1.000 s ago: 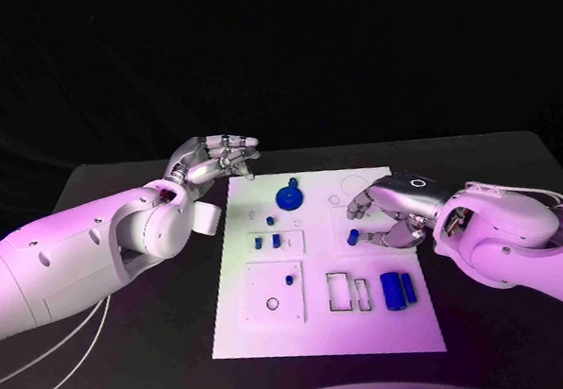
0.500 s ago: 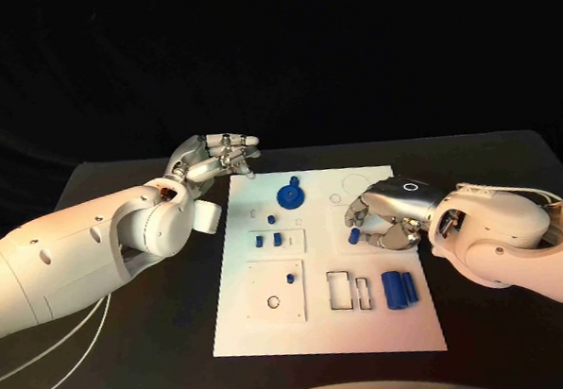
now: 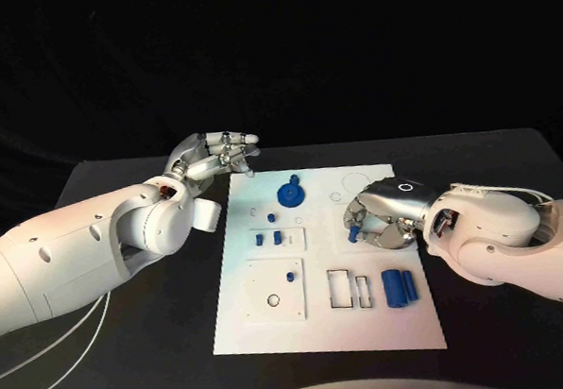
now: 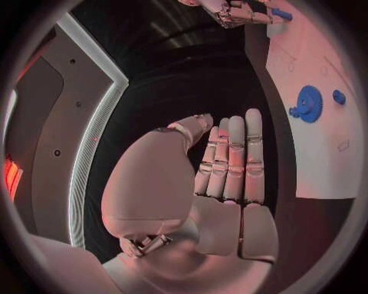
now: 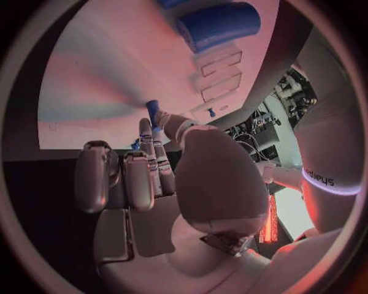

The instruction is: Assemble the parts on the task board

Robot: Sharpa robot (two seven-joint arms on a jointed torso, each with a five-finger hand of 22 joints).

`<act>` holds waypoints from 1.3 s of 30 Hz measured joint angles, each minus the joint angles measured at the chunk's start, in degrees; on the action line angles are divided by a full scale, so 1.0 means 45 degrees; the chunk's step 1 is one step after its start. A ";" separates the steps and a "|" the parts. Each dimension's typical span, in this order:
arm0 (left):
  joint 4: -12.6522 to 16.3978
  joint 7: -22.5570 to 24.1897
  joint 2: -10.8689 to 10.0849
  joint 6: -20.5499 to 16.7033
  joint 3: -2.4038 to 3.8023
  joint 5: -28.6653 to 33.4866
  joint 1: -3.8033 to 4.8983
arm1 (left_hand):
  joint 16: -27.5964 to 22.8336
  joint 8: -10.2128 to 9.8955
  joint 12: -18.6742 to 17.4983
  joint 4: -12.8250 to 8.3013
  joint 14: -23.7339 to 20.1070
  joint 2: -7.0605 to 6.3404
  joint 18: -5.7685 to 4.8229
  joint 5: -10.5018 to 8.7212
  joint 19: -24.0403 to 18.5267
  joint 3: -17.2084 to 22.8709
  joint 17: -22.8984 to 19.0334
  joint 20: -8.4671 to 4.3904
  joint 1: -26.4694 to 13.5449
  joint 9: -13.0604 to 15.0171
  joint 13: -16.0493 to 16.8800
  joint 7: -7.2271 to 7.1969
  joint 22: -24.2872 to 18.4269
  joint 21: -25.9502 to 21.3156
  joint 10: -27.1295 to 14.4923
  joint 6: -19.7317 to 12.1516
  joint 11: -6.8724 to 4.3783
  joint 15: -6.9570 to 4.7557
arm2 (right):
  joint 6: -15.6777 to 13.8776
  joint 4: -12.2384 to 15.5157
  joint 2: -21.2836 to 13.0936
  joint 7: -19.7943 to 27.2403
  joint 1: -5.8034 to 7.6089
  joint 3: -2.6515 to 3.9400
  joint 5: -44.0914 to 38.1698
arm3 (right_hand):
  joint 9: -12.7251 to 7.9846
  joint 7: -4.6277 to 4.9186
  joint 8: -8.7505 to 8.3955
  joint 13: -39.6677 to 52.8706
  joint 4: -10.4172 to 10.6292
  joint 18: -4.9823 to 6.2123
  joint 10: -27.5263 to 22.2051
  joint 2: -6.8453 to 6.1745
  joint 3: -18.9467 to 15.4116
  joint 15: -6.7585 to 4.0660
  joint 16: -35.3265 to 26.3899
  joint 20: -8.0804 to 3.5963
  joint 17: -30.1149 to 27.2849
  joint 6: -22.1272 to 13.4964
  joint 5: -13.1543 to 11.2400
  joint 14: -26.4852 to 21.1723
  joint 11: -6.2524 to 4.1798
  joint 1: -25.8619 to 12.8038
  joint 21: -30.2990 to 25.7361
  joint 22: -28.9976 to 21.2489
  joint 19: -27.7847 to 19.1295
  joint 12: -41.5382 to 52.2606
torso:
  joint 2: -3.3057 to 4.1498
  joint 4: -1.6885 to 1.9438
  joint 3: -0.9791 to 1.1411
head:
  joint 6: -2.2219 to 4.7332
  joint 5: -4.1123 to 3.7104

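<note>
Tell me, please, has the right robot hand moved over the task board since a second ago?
Yes. The right robot hand has shifted slightly over the task board, pinching a small blue part.

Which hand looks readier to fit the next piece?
Right. The right hand is over the board and pinches a small blue part; the left hand hovers off its corner, holding nothing.

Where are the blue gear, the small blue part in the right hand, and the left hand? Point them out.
blue gear (image 3: 288, 195): head view, on the disc's face.
small blue part (image 3: 353, 232): head view, on its visible middle.
right hand (image 3: 383, 213): head view, back of hand.
left hand (image 3: 214, 155): head view, on the fingers.
</note>
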 measured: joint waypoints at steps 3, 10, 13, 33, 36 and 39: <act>0.0000 -0.0003 -0.0002 0.0000 0.0000 -0.0001 0.0000 | 0.0000 0.0000 0.0000 0.0000 0.0000 0.0000 -0.0001 0.0000 0.0000 0.0000 0.0000 0.0000 0.0000 0.0000 0.0000 0.0000 0.0000 0.0000 0.0000 0.0000 0.0000 0.0000 | 0.0020 -0.0063 0.0058 0.0001 -0.0011 -0.0003 0.0001 | 0.0000 0.0000 0.0000 -0.0014 0.0000 0.0000 0.0000 0.0000 0.0000 0.0000 0.0000 0.0000 -0.0029 0.0000 0.0000 0.0000 0.0000 0.0000 0.0000 -0.0001 0.0000 0.0000 | 0.0000 -0.0001 0.0002 | -0.0012 -0.0009; 0.0001 -0.0017 -0.0012 0.0000 0.0000 -0.0002 0.0000 | 0.0000 0.0000 0.0000 0.0000 0.0000 0.0051 0.0000 0.0000 0.0000 0.0000 -0.0012 0.0000 0.0051 -0.0012 -0.0001 0.0000 0.0000 0.0000 0.0000 0.0000 0.0000 0.0000 | 0.0109 -0.0200 0.0171 -0.0011 -0.0084 -0.0025 -0.0010 | -0.0001 0.0000 0.0000 -0.0026 0.0033 0.0000 0.0000 0.0000 0.0033 0.0001 0.0000 0.0000 -0.0045 0.0000 -0.0050 0.0000 0.0000 0.0000 0.0000 -0.0002 0.0000 0.0000 | -0.0001 -0.0005 0.0000 | -0.0035 -0.0004; 0.0001 -0.0025 -0.0017 0.0000 0.0000 -0.0002 0.0000 | 0.0000 0.0000 0.0000 0.0000 0.0000 0.0051 0.0000 0.0000 0.0000 0.0000 -0.0012 0.0000 0.0052 -0.0011 -0.0002 0.0000 -0.0001 0.0000 0.0000 0.0000 0.0000 0.0000 | 0.0139 -0.0249 0.0237 -0.0023 -0.0156 -0.0032 -0.0019 | -0.0001 0.0000 0.0000 -0.0025 0.0033 0.0000 -0.0001 -0.0002 0.0032 0.0001 0.0000 0.0000 -0.0052 0.0000 -0.0050 0.0000 0.0001 -0.0002 0.0000 -0.0002 0.0000 -0.0001 | -0.0001 -0.0005 0.0000 | -0.0044 0.0011; 0.0002 -0.0088 -0.0057 0.0000 -0.0002 -0.0003 0.0004 | 0.0000 0.0000 0.0000 0.0001 0.0000 0.0051 -0.0001 0.0000 0.0000 0.0000 -0.0011 0.0000 0.0051 -0.0010 -0.0001 0.0000 0.0015 0.0000 0.0000 0.0000 0.0000 0.0000 | -0.1119 0.0086 -0.0002 -0.0087 -0.0259 -0.0020 -0.0090 | 0.0205 -0.0229 0.0476 0.0191 0.0303 -0.0206 0.0891 0.0345 0.0376 -0.0183 -0.0001 -0.0120 -0.0124 0.0800 -0.0295 -0.0001 -0.0292 -0.0238 0.0988 -0.0001 0.0118 0.0311 | -0.0011 -0.0007 -0.0002 | -0.0059 0.0023; 0.0000 -0.0092 -0.0058 0.0000 -0.0002 -0.0003 0.0003 | 0.0000 0.0000 0.0047 0.0001 0.0000 0.0051 -0.0001 0.0000 0.0000 0.0000 -0.0025 0.0000 0.0051 -0.0009 0.0010 0.0000 0.0023 0.0000 0.0000 0.0000 0.0000 0.0000 | -0.1371 0.0244 -0.0102 -0.0089 -0.0226 0.0004 -0.0046 | 0.0205 -0.0218 0.0500 0.0192 0.0310 -0.0206 0.0891 0.0410 0.0417 -0.0183 -0.0001 -0.0138 -0.0136 0.0840 -0.0322 -0.0001 -0.0292 -0.0201 0.0988 0.0005 0.0136 0.0311 | -0.0011 -0.0006 -0.0001 | -0.0055 0.0015; -0.0008 -0.0099 -0.0058 0.0000 -0.0002 -0.0003 0.0002 | 0.0000 0.0000 0.0047 0.0001 0.0000 0.0051 -0.0001 0.0000 0.0000 0.0000 -0.0026 0.0000 0.0051 -0.0009 0.0010 0.0000 0.0024 0.0000 0.0000 0.0000 0.0000 0.0000 | -0.1587 0.0534 -0.0286 -0.0094 -0.0096 0.0043 0.0075 | 0.0205 -0.0211 0.0500 0.0191 0.0275 -0.0205 0.0926 0.0445 0.0453 -0.0228 -0.0001 -0.0138 -0.0139 0.0847 -0.0324 0.0044 -0.0256 -0.0167 0.0988 0.0005 0.0136 0.0310 | -0.0012 -0.0007 -0.0002 | -0.0052 0.0007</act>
